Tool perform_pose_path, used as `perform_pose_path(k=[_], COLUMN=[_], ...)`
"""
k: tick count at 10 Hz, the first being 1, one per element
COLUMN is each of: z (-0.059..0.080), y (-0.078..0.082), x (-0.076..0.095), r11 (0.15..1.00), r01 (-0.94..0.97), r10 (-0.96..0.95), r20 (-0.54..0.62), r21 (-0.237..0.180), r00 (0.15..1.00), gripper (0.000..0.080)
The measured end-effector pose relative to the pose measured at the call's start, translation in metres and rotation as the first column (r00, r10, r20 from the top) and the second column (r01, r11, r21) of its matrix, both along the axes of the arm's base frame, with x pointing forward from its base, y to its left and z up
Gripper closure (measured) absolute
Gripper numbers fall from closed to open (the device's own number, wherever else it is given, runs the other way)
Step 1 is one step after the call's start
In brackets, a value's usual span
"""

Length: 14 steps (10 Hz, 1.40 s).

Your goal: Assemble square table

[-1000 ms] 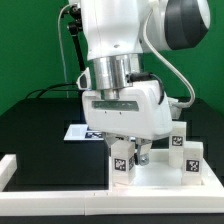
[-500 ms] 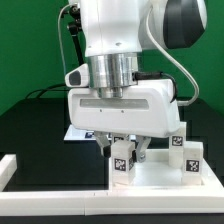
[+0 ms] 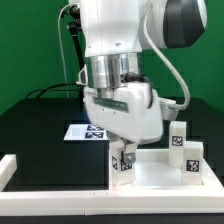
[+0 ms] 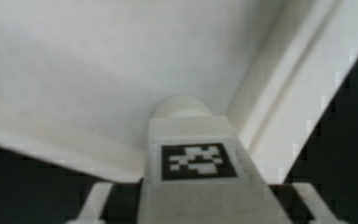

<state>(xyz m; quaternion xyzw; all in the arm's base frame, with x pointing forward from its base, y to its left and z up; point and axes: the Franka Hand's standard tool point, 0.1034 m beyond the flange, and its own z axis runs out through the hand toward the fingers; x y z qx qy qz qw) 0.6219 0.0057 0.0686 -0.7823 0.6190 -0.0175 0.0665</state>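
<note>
So in the exterior view the big white Panda arm is filling most of the shot, and its two-finger gripper [image 3: 122, 150] is sitting low over the near corner of the white plastic square tabletop [image 3: 160, 170], the tray-like one with the raised rim, which is lying on the black counter [image 3: 45, 135] toward the exterior view's right. The fingers are closing in around a small white stubby leg [image 3: 123, 160] with a black-and-white tag on its face, standing upright at that corner. They're looking snug against it, though I can't tell for sure if the grip is fully made.

Two more stubby white tagged legs [image 3: 190, 160] are standing on the far right part of the tabletop, close together. Behind the arm, the flat white marker board [image 3: 82, 132] is lying on the counter. A long low white border rail [image 3: 55, 192] is running along the front edge.

No readable writing or brand anywhere, just those pixel-pattern tags.

Compared with a second ago, the gripper body has rotated and is tilting now, and the fingers have come in a lot narrower around the leg.

The wrist view is showing the tagged leg [image 4: 194, 140] right between the fingers, its tag [image 4: 195, 160] facing the camera, with the tabletop's floor [image 4: 87, 70] and raised rim [image 4: 282, 70] behind it.
</note>
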Motion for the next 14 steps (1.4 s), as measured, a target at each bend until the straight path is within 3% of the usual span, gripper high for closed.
perform_pose_path(k=[1, 3, 5, 7, 8, 9, 10, 13, 14], z=[-0.0010, -0.0025, -0.0028, -0.0019, 0.0038, 0.0049, 0.0026, 0.0018, 0.0015], y=[-0.0008, 0.0043, 0.0039, 0.0036, 0.0034, 0.0027, 0.0009, -0.0015, -0.0017], x=[0.0020, 0.0043, 0.0042, 0.0048, 0.0090, 0.0091, 0.0061, 0.0057, 0.0056], r11=[0.976, 0.791, 0.762, 0.802, 0.904, 0.970, 0.997, 0.989, 0.962], r01=[0.216, 0.602, 0.638, 0.588, 0.417, 0.231, 0.047, -0.147, -0.273], r10=[-0.215, -0.599, -0.634, -0.585, -0.416, -0.233, -0.049, 0.146, 0.274], r20=[-0.027, -0.063, -0.072, -0.060, -0.028, 0.008, 0.031, 0.049, 0.046], r21=[0.028, 0.110, 0.112, 0.107, 0.100, 0.081, 0.055, 0.016, -0.019], r00=[0.976, 0.798, 0.770, 0.809, 0.909, 0.973, 0.998, 0.988, 0.961], gripper=[0.0511, 0.0511, 0.0511, 0.0463, 0.0265, 0.0265, 0.0170, 0.0154, 0.0151])
